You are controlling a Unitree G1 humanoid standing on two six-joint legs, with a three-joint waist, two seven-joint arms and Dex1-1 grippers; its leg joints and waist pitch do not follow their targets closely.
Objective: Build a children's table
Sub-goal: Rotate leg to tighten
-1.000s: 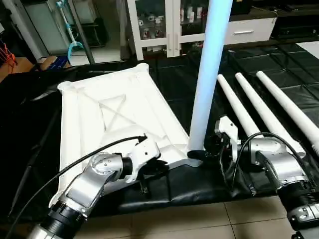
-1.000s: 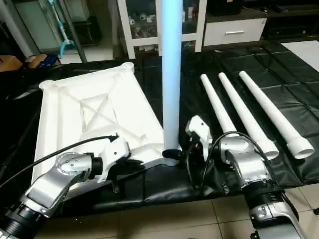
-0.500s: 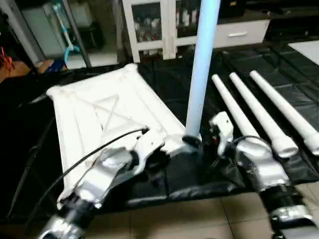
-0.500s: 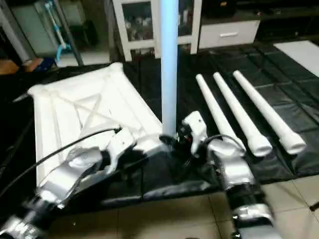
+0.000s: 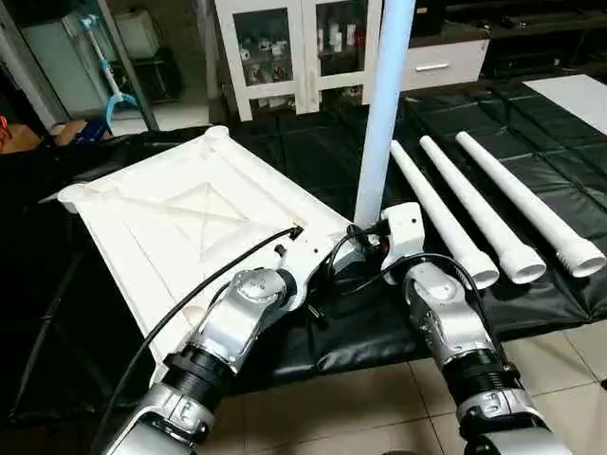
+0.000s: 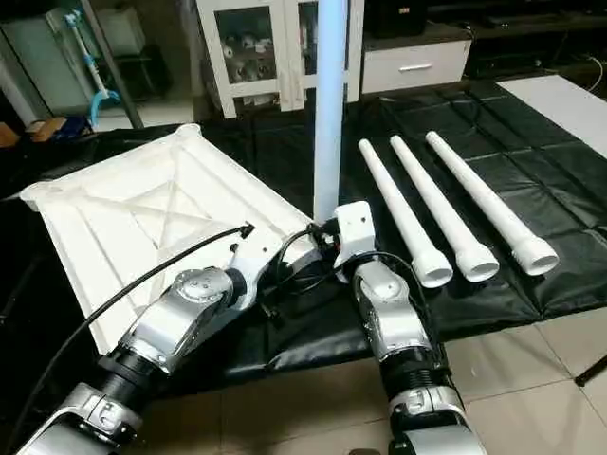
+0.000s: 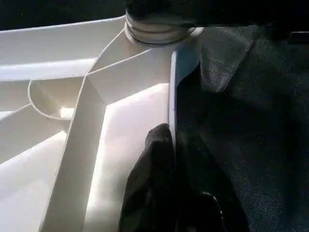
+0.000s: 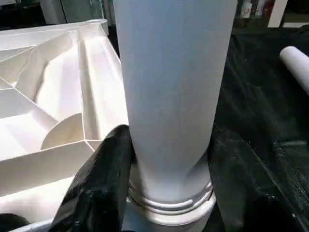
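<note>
One leg stands upright at centre frame, its long axis vertical, its ringed foot seated in the near corner socket of the upturned tabletop. Nearest the camera, the right pincer sits at that leg's base with a black finger on either side of the tube; whether the fingers press the tube or merely flank it cannot be told. The left pincer, pressed together on the tabletop's thin edge wall, sits just beside the socket at lower centre. The right arm is plainly the nearer to the leg. The tabletop is glossy white plastic, ribbed with crossing webs. At right, three more legs, smooth tapered white tubes, lie side by side on the black mat.
</note>
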